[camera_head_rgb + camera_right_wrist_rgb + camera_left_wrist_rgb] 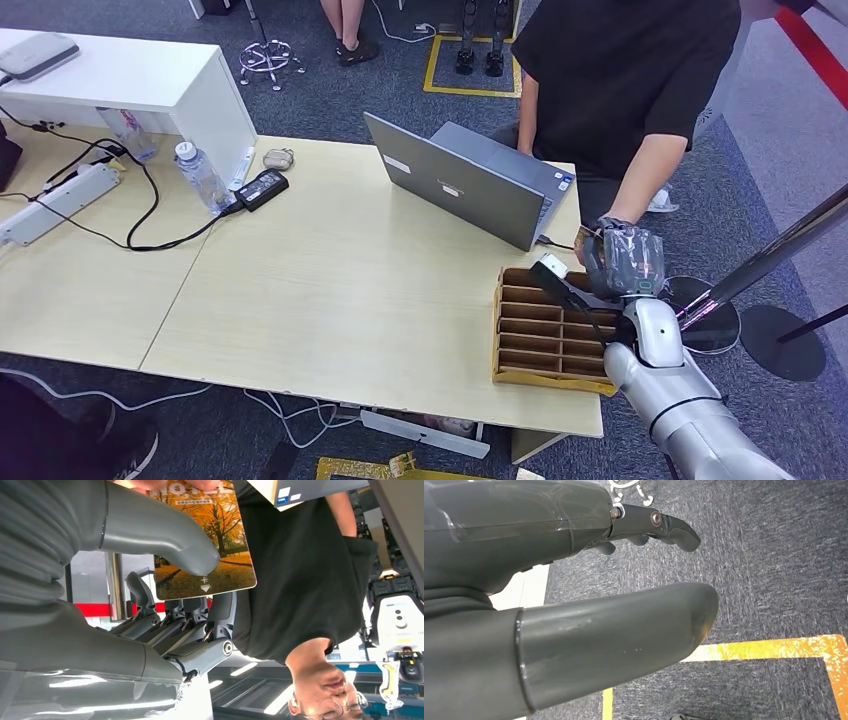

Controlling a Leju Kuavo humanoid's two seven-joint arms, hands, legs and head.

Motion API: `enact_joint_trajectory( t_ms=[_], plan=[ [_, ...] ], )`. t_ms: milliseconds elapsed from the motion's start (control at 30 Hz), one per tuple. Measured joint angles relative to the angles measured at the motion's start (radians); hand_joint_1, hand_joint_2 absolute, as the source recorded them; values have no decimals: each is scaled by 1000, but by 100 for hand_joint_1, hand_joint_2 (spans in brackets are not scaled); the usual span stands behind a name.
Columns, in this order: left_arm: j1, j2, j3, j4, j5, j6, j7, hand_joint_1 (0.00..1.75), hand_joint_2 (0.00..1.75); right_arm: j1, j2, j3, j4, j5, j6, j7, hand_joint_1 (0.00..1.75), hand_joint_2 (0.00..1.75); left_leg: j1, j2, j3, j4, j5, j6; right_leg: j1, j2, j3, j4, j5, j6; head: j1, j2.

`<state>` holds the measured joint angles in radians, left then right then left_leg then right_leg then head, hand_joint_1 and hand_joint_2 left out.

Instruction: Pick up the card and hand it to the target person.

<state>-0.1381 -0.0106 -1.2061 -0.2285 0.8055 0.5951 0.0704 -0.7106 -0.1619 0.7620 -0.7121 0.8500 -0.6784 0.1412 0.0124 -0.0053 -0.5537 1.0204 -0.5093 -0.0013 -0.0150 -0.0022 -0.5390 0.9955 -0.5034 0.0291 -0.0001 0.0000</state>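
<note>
1 card (205, 540) sits pinched between the thumb and fingers of the right hand (622, 262), raised beyond the slotted box (545, 330) toward the person (620, 80) whose fingers already touch it, while the left hand (574, 605) hangs with fingers apart.

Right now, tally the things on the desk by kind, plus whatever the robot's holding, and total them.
Laptop: 1
Water bottle: 2
Power strip: 1
Power adapter: 1
Small round case: 1
Cardboard divider tray: 1
Card, gripped by the right hand while a person's hand reaches it: 1
Total: 8
</note>
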Motion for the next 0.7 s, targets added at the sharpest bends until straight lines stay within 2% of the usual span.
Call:
enact_joint_trajectory(
  t_ms=[100,133,367,533,700],
  plan=[
    [1,-7,0,0,2,24,2,0,0,0,0,5,6,13,2,10,14,175,0,0,0,0,0,0,0,0,0,0,0,0,0,0],
    [1,-11,1,0,2,27,3,0,0,0,0,7,7,17,4,14,1,175,0,0,0,0,0,0,0,0,0,0,0,0,0,0],
    [2,-20,1,0,3,28,4,0,0,-10,2,11,12,33,25,36,0,175,0,0,1,0,0,0,0,0,0,0,0,0,0,0],
    [2,-22,1,0,3,26,4,0,0,-16,2,9,9,39,3,47,0,175,0,0,2,0,0,0,0,0,1,0,0,0,0,0],
    [3,-22,1,0,1,24,15,0,0,24,1,-48,-43,154,-5,45,0,175,0,0,3,0,0,0,0,0,2,0,0,0,0,0]
  ],
)
